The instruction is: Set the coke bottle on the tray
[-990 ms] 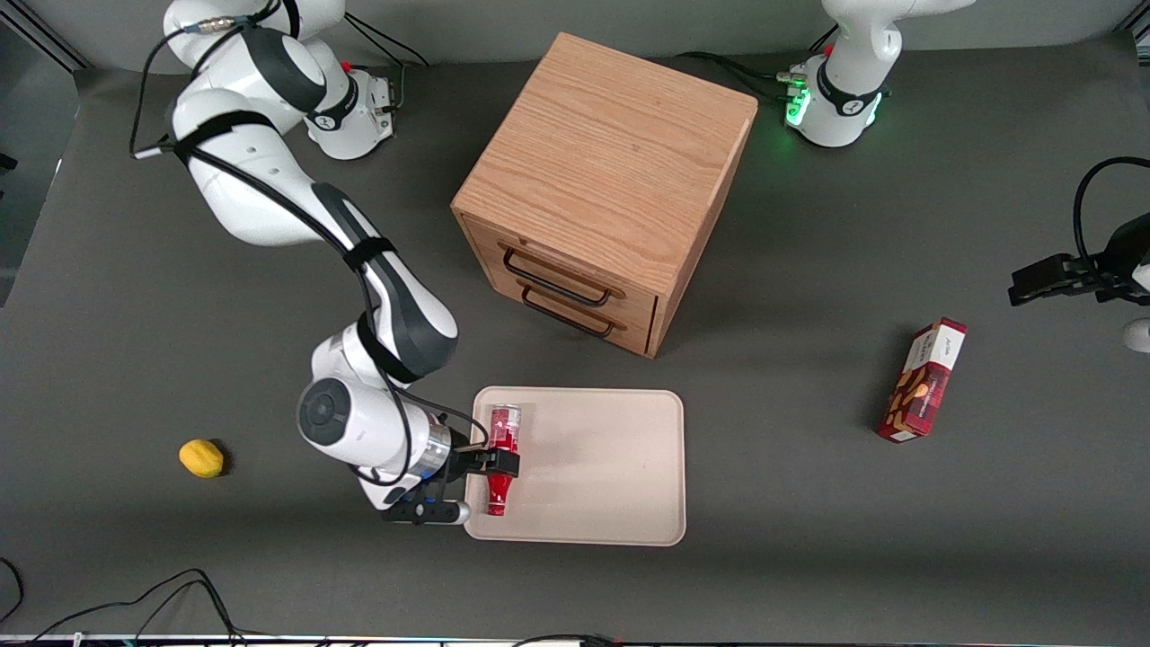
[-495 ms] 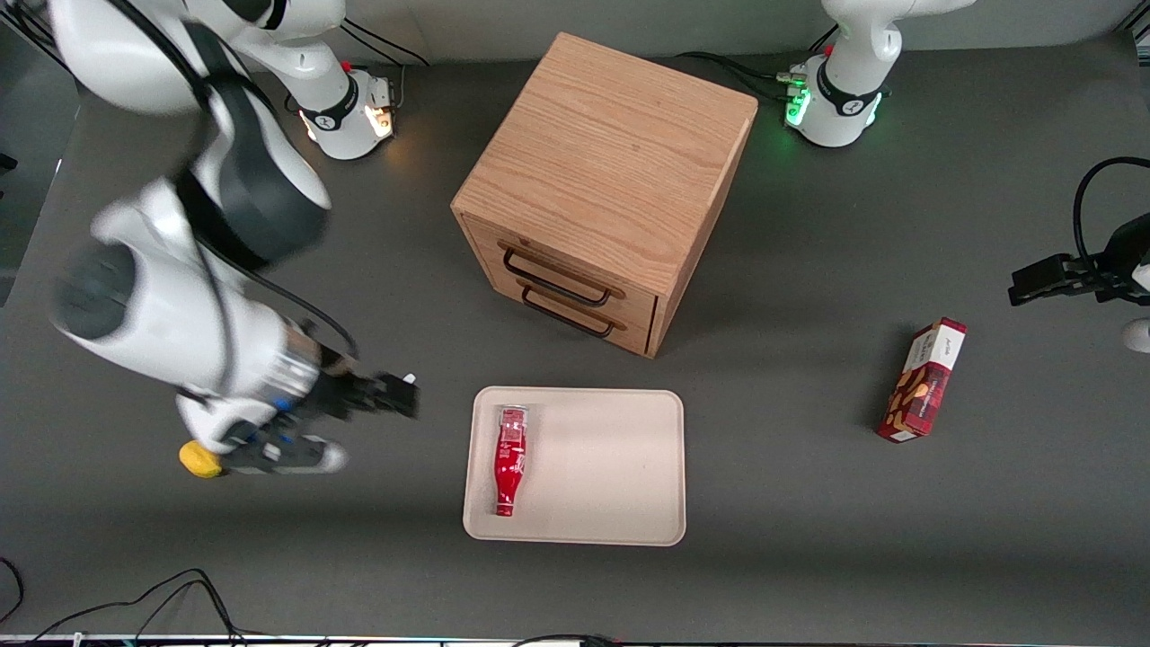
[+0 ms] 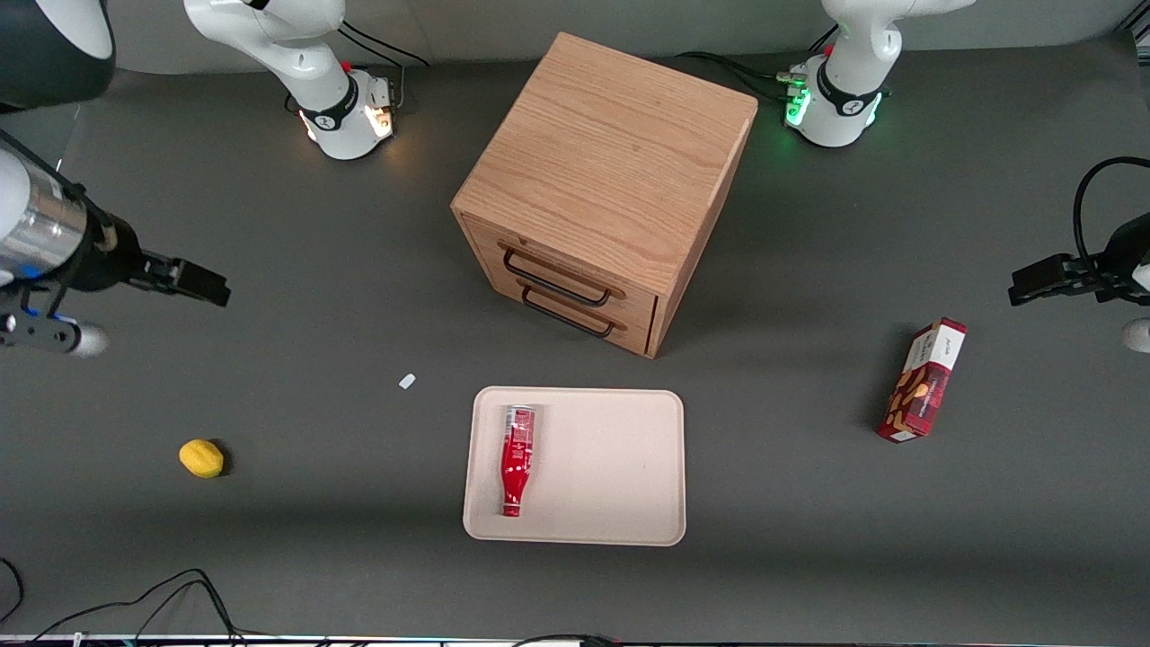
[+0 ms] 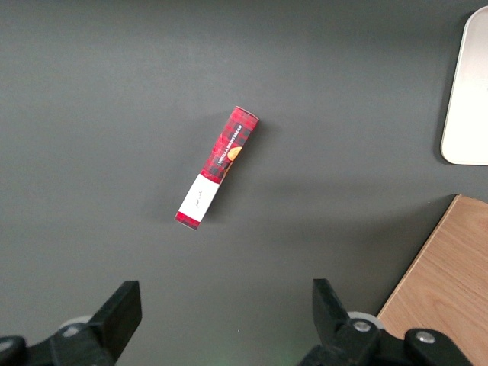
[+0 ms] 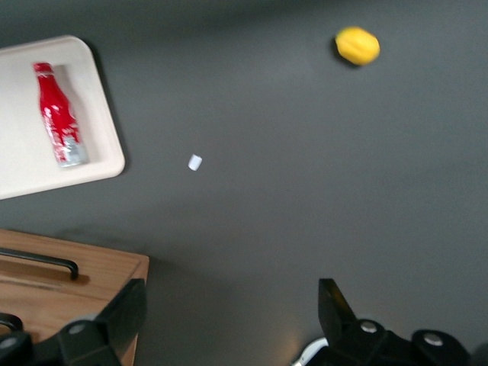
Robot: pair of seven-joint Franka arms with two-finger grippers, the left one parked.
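The coke bottle [image 3: 517,459] lies on its side on the cream tray [image 3: 611,467], near the tray's end toward the working arm, with its red cap pointing at the front camera. The right wrist view shows the same bottle [image 5: 59,124] flat on the tray [image 5: 23,160]. My gripper [image 3: 205,286] hangs high above the table toward the working arm's end, well clear of the tray. Its fingers [image 5: 122,313] stand wide apart, open, with nothing between them.
A wooden drawer cabinet [image 3: 604,184] stands farther from the front camera than the tray. A yellow lemon [image 3: 201,457] and a small white scrap [image 3: 407,381] lie toward the working arm's end. A red snack box [image 3: 925,379] lies toward the parked arm's end.
My gripper let go of the bottle, which stays lying on the tray. The arm has risen and swung away toward its own end of the table. A small white scrap now lies on the table.
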